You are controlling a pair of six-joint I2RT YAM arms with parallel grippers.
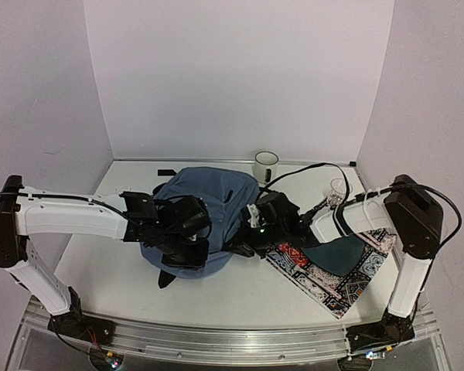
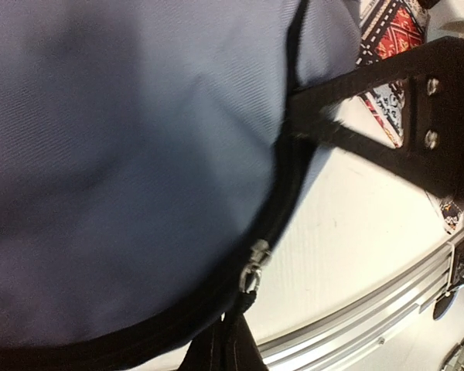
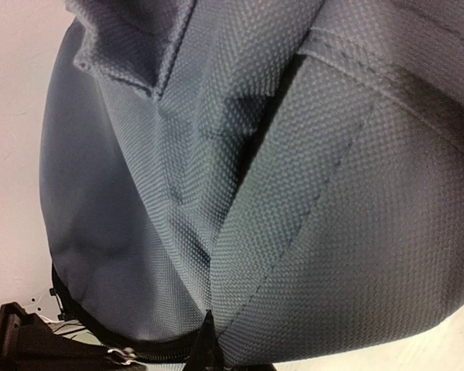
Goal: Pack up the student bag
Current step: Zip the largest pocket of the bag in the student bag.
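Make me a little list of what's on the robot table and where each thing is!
backpack: slate-blue, lying mid-table
left gripper: over the backpack's near edge; open or shut unclear
right gripper: against the backpack's right side; unclear too
mug: upright, behind the backpack
patterned mat: flat, right of the backpack

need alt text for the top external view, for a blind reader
A slate-blue student bag lies centre frame, with the left gripper over its near-left part and the right gripper at its right edge. A patterned cloth mat lies to the right, and a white mug and a clear glass stand behind.
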